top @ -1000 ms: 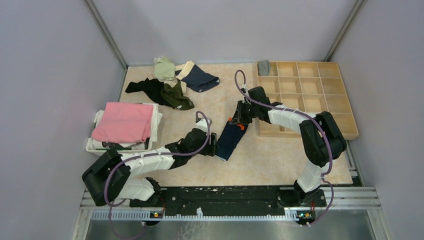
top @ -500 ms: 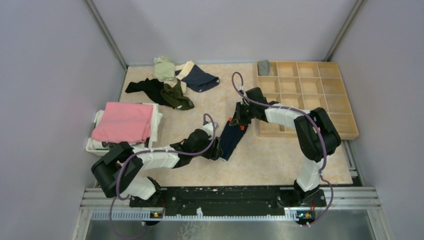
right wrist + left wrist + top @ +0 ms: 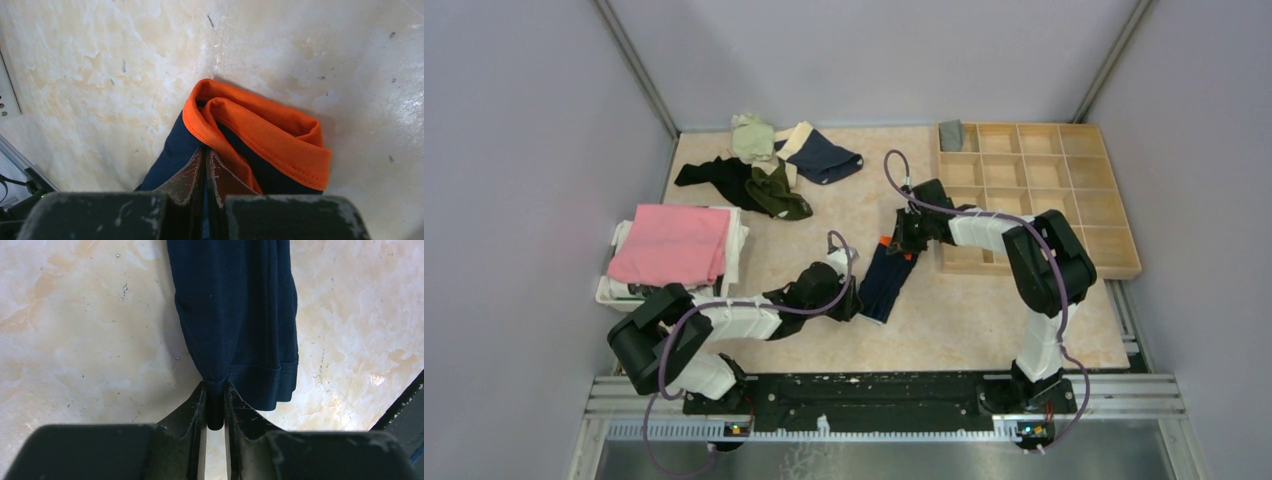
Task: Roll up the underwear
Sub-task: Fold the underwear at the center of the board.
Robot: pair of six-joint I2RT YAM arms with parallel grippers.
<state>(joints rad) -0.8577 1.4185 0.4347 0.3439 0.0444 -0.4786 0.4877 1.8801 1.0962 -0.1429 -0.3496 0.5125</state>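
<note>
Navy underwear, left fingers pinching its hem, right fingers pinching orange waistband

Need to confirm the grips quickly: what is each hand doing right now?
Left hand: closed, pinching the bottom hem of the navy underwear.
Right hand: closed on the same underwear, by its orange waistband.

Top external: fixed, high behind the black arm bases, facing down and forward; whole beige marbled tabletop in view.
Left wrist, right wrist: close above the surface, facing down.
Shared by all three: long navy cloth underwear with orange waistband, opposite ends.
</note>
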